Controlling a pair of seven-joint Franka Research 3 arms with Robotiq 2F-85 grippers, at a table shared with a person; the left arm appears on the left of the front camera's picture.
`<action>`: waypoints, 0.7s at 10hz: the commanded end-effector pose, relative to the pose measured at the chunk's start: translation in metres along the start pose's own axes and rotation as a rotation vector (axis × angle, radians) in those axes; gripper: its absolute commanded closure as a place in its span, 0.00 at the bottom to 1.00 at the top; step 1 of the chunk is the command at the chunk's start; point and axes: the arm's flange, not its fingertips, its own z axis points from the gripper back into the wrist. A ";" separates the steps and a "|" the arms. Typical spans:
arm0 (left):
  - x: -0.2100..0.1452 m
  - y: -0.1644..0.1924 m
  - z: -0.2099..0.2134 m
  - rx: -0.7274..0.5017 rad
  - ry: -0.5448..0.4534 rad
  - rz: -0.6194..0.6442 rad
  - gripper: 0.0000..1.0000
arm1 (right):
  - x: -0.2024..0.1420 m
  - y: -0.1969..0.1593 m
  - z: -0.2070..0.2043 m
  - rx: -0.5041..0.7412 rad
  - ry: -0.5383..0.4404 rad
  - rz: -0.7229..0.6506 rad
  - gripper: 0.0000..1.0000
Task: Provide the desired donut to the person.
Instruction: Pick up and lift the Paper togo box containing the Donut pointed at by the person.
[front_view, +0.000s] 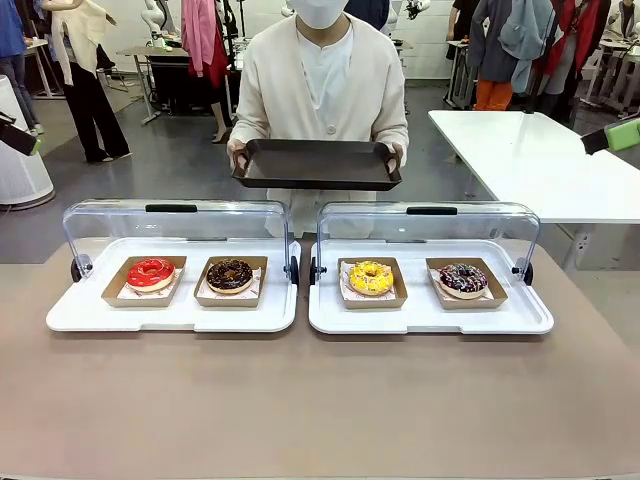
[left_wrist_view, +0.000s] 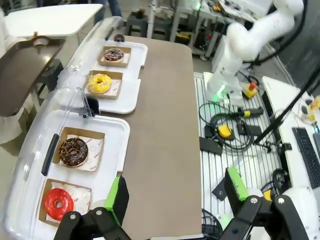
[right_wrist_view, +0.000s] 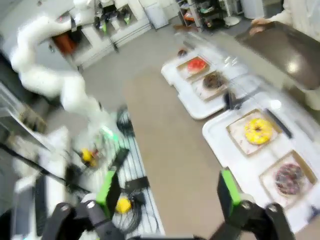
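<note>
Donuts, four in number, are set out singly in shallow brown card trays on paper liners: a red-glazed donut (front_view: 150, 273) and a chocolate donut (front_view: 230, 275) on the left white tray (front_view: 170, 318), a yellow donut (front_view: 371, 277) and a dark sprinkled donut (front_view: 463, 279) on the right white tray (front_view: 430, 322). Both white trays are of smooth, round-cornered plastic and are laid side by side, a narrow gap between them, on the matt brown worktop (front_view: 320, 400). A clear curved cover (front_view: 175, 225) with a black handle is raised over the far part of each. The left end effector (left_wrist_view: 176, 191) is held high off the left end of the worktop and angled down over it, its green-padded fingers spread wide with nothing gripped. The right end effector (right_wrist_view: 167, 192) is posed likewise off the opposite end, fingers spread, though its view is blurred. At the far edge the person (front_view: 325, 80) is stood with a flat dark tray (front_view: 315, 165) held level in both hands, one at each short end. A broad open strip of worktop is left between the white trays and the near edge.
</note>
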 end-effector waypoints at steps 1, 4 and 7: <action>-0.020 0.004 0.016 -0.044 0.093 -0.147 0.00 | -0.019 -0.015 0.017 0.084 0.103 0.176 0.00; -0.059 -0.001 0.041 0.028 0.164 -0.165 0.00 | -0.051 -0.029 0.070 -0.079 0.111 0.251 0.00; -0.084 -0.002 0.055 0.128 0.169 -0.150 0.00 | -0.072 -0.032 0.108 -0.372 -0.047 0.199 0.00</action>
